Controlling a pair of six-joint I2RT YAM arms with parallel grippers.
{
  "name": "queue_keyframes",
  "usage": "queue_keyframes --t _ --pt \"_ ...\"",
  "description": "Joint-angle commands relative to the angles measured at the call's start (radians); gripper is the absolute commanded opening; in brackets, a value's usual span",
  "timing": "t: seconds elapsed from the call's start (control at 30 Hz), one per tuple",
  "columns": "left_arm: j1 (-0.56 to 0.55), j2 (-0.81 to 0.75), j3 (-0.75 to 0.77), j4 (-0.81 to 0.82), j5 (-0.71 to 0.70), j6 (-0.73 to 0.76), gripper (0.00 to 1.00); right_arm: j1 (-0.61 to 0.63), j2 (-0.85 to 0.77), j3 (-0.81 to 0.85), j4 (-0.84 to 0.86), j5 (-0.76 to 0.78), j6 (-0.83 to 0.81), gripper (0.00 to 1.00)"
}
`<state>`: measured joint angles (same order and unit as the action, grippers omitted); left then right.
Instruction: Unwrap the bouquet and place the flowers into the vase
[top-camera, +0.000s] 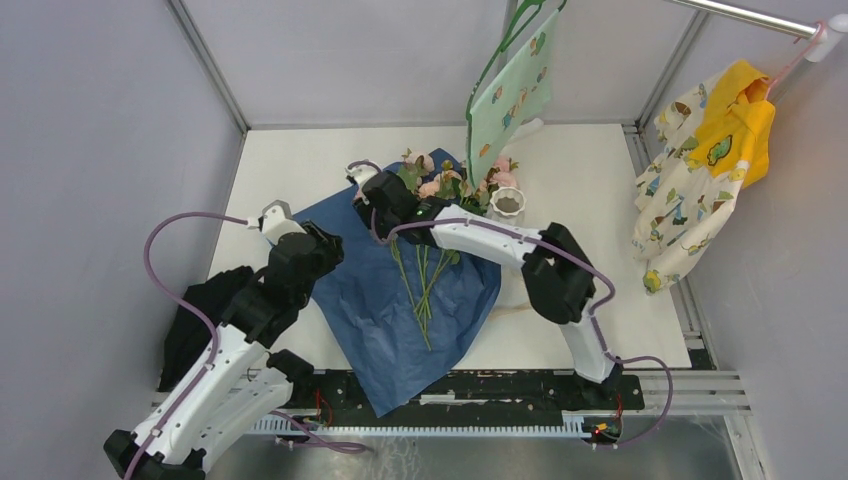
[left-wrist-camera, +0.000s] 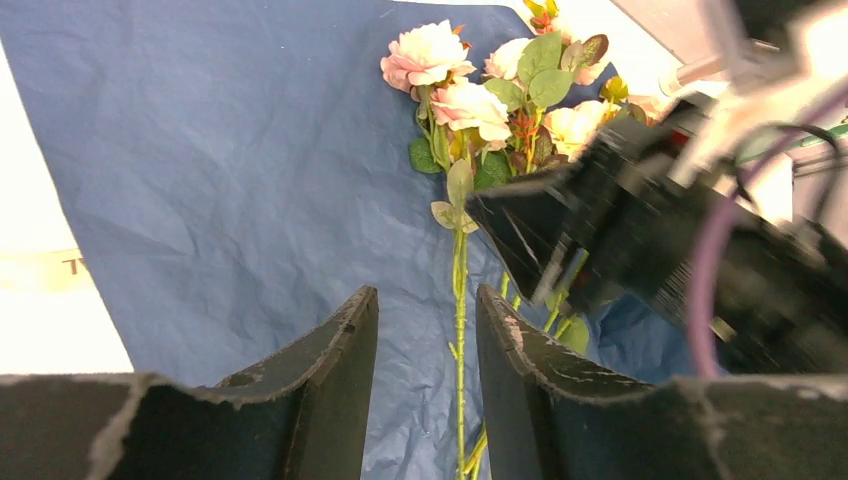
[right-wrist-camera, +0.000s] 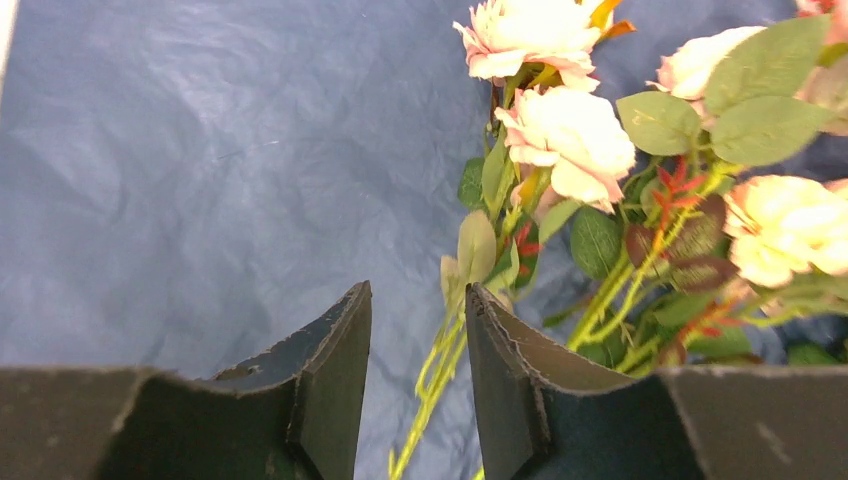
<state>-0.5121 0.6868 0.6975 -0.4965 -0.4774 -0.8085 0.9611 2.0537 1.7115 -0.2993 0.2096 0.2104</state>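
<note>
Top external view: vase (top-camera: 508, 204) is standing upright on the table (top-camera: 290, 160), just beside the flowers (top-camera: 428, 186); these are lying on spread paper (top-camera: 370, 300); left pincer (left-wrist-camera: 425, 295) is gaping, gripping nothing; right pincer (right-wrist-camera: 417, 290) is gaping above the flowers.

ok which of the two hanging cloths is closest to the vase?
The green patterned cloth: in the top view it hangs just beyond the vase, while the yellow-and-cream garment hangs far right.
</note>
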Motion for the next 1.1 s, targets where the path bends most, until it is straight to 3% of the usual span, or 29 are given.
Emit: queue_keyframes --t 0.0,0.5,0.77,1.07 --pt "-0.002 -0.04 0.034 -0.029 -0.047 0.042 0.49 -0.049 0.141 0.188 -0.095 -0.076 0.015 0.46" --pt "-0.003 -0.035 -0.003 -0.017 -0.038 0.045 0.5 -0.089 0.23 0.125 -0.062 -0.119 0.031 0.46" --pt "-0.002 -0.047 -0.012 -0.026 -0.041 0.037 0.5 -0.088 0.284 0.109 -0.053 -0.171 0.05 0.26" --pt "-0.002 -0.055 -0.021 -0.033 -0.047 0.032 0.5 -0.087 0.322 0.135 -0.095 -0.152 0.044 0.3"
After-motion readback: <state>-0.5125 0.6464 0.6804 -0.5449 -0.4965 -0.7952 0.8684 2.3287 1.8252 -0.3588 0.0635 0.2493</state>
